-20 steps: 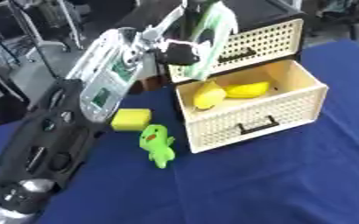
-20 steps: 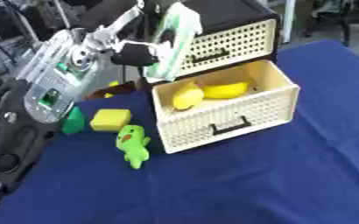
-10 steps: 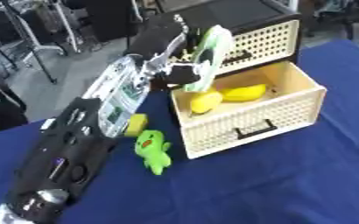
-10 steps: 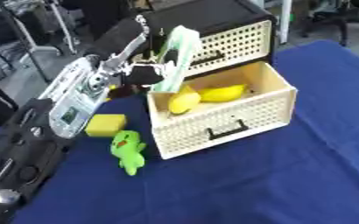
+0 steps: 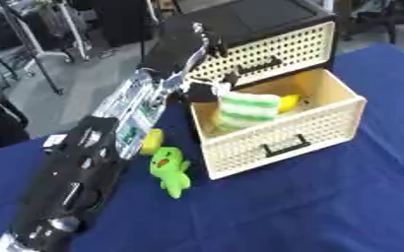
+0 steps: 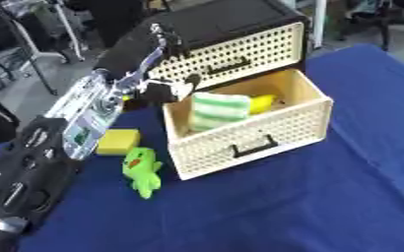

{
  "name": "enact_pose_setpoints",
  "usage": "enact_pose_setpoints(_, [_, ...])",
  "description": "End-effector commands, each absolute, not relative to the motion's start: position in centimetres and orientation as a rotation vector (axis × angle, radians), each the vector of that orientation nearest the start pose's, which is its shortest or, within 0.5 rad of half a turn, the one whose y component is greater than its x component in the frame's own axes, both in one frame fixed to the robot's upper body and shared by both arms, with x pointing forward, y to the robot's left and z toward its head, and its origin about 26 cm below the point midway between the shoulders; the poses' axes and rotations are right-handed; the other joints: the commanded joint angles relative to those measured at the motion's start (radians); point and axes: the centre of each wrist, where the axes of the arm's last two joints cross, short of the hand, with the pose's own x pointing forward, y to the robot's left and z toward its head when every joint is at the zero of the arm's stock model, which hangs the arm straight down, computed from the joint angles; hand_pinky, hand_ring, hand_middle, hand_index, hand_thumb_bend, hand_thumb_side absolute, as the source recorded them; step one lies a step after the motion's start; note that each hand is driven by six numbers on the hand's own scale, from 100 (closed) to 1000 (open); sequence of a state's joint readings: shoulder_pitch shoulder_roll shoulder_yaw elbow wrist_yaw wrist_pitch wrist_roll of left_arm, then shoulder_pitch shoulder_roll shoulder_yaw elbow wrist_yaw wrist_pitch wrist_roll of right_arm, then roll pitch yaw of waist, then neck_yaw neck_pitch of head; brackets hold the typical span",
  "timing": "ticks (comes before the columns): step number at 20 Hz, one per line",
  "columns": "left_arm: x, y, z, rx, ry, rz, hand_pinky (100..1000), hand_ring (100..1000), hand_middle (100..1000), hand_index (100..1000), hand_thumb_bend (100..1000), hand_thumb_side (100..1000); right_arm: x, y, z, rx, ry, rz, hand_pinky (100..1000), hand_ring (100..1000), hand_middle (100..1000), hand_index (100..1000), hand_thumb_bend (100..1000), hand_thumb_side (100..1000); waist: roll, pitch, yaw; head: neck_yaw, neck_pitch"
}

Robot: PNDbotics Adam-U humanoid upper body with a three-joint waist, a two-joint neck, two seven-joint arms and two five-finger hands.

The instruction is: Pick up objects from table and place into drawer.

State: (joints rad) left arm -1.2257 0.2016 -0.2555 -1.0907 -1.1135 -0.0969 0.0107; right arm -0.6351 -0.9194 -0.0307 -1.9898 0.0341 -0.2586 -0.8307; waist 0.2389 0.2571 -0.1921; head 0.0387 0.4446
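Blue cloth covers the counter (image 6: 326,206), where an open cream drawer (image 6: 266,133) holds a yellow item (image 6: 261,102). A green-striped sponge (image 6: 216,110) has been let go by the left robot hand (image 6: 173,89) just inside the drawer's left end. It is already released into the drawer. A green toy (image 6: 142,171) and yellow block (image 6: 117,141) are left outside.

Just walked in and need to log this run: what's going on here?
The robot's left hand is at the open cream drawer, with a green-and-white striped object at its fingertips, partly inside the drawer; it has been let go. Something yellow already lies in the drawer behind it. A green toy figure and a yellow block wait on the blue table to the drawer's left. The right hand is not in view.
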Motion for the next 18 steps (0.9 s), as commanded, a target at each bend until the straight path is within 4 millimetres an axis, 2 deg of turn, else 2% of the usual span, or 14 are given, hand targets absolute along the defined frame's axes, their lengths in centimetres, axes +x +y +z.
enact_pose_setpoints(1, [46.0,10.5,31.9,-1.6,2.535,1.611,390,581,606,789,637,467,27.8,-30.3,37.7,0.753,2.962,0.088,555,645,584,777,100,899,-0.014,-0.014,-0.001,0.002,-0.013])
enact_pose_setpoints(3, [46.2,10.6,31.8,-1.597,2.541,1.618,395,590,622,812,641,472,27.9,-30.4,37.6,0.756,2.964,0.089,555,645,584,777,100,899,-0.015,-0.014,0.0,0.0,-0.01])
enact_pose_setpoints(7, [46.0,10.6,32.0,-1.588,2.586,1.579,361,562,597,784,581,461,27.9,-30.4,37.5,0.759,2.967,0.087,555,645,584,776,100,899,-0.018,-0.015,0.002,0.002,-0.007])
enact_pose_setpoints(11, [45.0,10.8,33.4,-1.516,2.707,1.463,317,527,571,767,554,493,27.8,-30.5,37.6,0.763,2.961,0.081,558,649,587,775,100,900,-0.026,-0.022,0.01,-0.001,0.005])
enact_pose_setpoints(15, [42.9,11.5,35.7,-1.318,2.951,1.295,259,484,529,758,503,525,27.8,-30.7,37.4,0.777,2.958,0.082,558,649,587,775,100,900,-0.031,-0.03,0.025,-0.005,0.024])
enact_pose_setpoints(18, [41.3,12.3,37.2,-1.113,3.131,1.237,225,457,502,748,479,539,27.8,-30.9,37.2,0.794,2.96,0.083,557,648,587,775,100,900,-0.034,-0.033,0.037,-0.01,0.032])
